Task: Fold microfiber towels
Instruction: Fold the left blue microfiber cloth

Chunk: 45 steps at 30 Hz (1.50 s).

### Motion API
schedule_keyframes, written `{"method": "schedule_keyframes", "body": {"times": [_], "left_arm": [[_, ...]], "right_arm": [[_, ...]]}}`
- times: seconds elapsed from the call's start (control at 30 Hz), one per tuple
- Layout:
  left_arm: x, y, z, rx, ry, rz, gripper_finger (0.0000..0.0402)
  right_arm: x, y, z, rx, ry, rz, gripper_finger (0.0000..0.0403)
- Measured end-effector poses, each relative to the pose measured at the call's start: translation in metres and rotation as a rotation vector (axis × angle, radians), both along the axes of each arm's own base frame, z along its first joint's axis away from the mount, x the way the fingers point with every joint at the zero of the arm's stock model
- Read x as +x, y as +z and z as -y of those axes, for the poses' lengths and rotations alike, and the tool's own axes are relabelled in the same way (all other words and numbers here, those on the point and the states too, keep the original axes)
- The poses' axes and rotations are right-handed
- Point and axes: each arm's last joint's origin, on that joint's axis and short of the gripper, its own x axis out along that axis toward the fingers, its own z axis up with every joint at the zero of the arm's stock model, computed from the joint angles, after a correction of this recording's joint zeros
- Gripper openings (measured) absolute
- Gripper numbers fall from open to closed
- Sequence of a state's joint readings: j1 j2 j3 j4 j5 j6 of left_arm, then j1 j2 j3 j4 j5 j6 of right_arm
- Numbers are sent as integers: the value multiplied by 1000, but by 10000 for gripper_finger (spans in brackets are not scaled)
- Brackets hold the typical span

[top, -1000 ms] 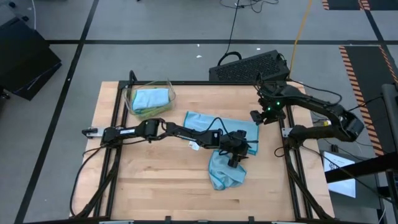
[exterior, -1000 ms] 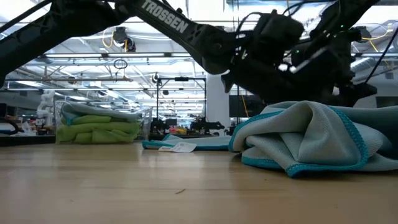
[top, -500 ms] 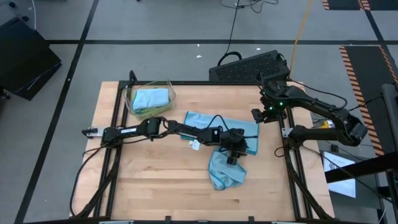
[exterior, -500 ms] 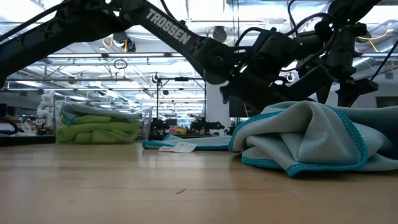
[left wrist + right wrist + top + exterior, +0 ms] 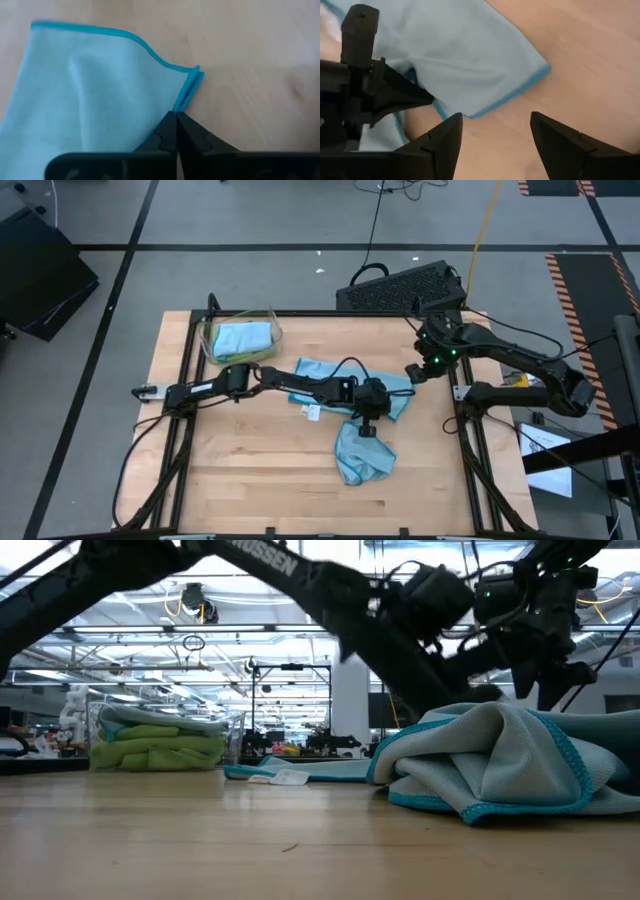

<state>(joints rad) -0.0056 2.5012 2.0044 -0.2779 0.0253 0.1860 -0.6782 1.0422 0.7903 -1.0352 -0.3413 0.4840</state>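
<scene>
A light blue microfiber towel (image 5: 345,378) lies spread flat at the table's middle, its white tag (image 5: 312,412) at the near left. A second light blue towel (image 5: 360,458) lies crumpled just nearer; in the low view it is a heap (image 5: 490,765). My left gripper (image 5: 368,410) is shut at the flat towel's near edge. My right gripper (image 5: 413,372) hovers open over the table just beyond the flat towel's right corner (image 5: 545,68), holding nothing. My left gripper pinches the flat towel's teal hemmed edge (image 5: 181,104) between its two shut fingers, close to a corner (image 5: 195,75). The fingers come from above, slanting in from the table's left. The rest of the towel lies on the table, with a low hump (image 5: 75,65).
A clear bin (image 5: 212,330) at the far left holds folded towels, a blue one on top, green ones (image 5: 155,745) below. A black case (image 5: 400,290) sits beyond the far edge. Bare wood lies along the near and left sides.
My left gripper has shut on the flat towel's edge and has gone a little toward the table's far left. The towel's near right part has drawn in with it. The crumpled towel has stayed where it was.
</scene>
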Motion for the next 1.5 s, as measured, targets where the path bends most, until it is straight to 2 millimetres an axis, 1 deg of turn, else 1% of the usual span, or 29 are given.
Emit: {"method": "schedule_keyframes", "body": {"times": [0.17,0.3,0.4,0.47,0.63,0.77,0.87,0.93,1.03,1.17,1.3,1.37,1.5], "left_arm": [[-8,31,0,-37,-8,-7,3],[-12,53,1,-97,33,26,2],[-15,68,-2,-144,69,41,2],[-16,71,-5,-182,89,39,1],[-22,68,-8,-258,146,-43,1],[-26,81,-7,-262,144,-34,1],[-27,87,-7,-273,148,-26,0],[-27,89,-8,-274,149,-17,0],[-30,94,-12,-296,173,-26,0],[-33,99,-15,-323,206,-26,0],[-33,104,-20,-332,219,-11,0],[-34,104,-23,-341,232,-15,0],[-34,105,-26,-348,231,-14,0]], "right_arm": [[4,-2,-9,-74,33,116,228],[5,-5,-20,-131,101,225,228],[4,-1,-29,-169,150,324,228],[3,6,-37,-208,196,394,228],[-6,21,-59,-289,368,532,228],[-6,26,-73,-388,479,584,229],[2,20,-81,-455,542,642,229],[9,12,-88,-459,535,681,229],[13,3,-97,-447,490,690,229],[13,1,-110,-480,459,664,227],[11,-3,-122,-523,473,615,230],[12,-7,-126,-557,479,589,235],[13,-16,-130,-623,437,535,246]]}}
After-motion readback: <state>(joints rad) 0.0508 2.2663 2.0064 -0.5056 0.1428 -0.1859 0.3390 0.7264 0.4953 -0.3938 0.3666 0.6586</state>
